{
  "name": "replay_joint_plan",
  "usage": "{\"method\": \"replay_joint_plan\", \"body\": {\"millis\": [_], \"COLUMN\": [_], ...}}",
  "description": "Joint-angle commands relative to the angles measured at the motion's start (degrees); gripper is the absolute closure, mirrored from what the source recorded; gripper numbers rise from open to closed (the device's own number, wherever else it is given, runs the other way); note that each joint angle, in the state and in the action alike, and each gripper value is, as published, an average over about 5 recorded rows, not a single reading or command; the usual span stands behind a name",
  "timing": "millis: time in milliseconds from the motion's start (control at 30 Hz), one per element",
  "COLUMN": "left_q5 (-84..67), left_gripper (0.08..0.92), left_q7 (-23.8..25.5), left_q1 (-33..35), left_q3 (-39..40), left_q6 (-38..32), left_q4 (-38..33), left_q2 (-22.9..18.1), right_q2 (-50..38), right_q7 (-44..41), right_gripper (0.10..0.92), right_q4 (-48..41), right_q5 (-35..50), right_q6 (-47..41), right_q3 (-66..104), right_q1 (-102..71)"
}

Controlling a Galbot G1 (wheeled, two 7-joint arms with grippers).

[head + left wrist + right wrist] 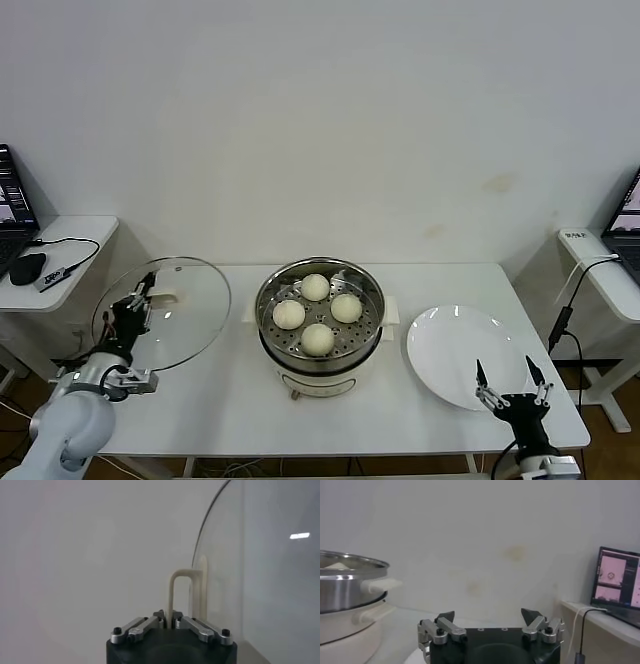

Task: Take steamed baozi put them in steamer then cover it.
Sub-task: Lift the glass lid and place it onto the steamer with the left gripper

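- All four baozi [316, 312] are sitting in the steamer [320, 345] mid-table, uncovered.
- Left gripper [167, 621] is pinching the cover [180, 310] by its handle, holding it tilted left of the pot.
- Right gripper [512, 385] is hanging spread open by the white plate [450, 352].

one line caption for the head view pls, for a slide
Left gripper holds the glass cover by its handle beside the steamer, four baozi inside; right gripper waits open.

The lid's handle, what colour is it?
Cream-white. The handle of the glass lid shows best in the left wrist view.
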Motion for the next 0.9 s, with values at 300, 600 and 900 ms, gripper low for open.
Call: {"method": "replay_joint_plan", "body": {"millis": [300,600,900], "left_q5": [2.41,17.46,25.39], "left_gripper": [0.848,0.848,0.848], "left_q7": [11.2,19.56,22.95], "left_q1": [-11.24,-15.9,-22.91], "left_q3": [27.36,33.96,40.22], "left_q6": [23.15,26.0,25.59], "left_q4": [-15.94,-11.53,-5.06], "left_q2": [-3.37,-12.53,-19.95], "right_q2": [2.07,2.58,3.05], "right_q7": [1.07,1.06,1.05], "right_gripper": [0.203,0.203,0.203], "right_q4": [-4.29,-7.48,-8.23], "right_q5": [-11.53,-13.6,-14.29], "right_q6": [-0.49,-0.93,-0.64], "right_q3": [-1.75,-3.24,-3.23], "right_q1": [4.09,6.28,6.05]}}
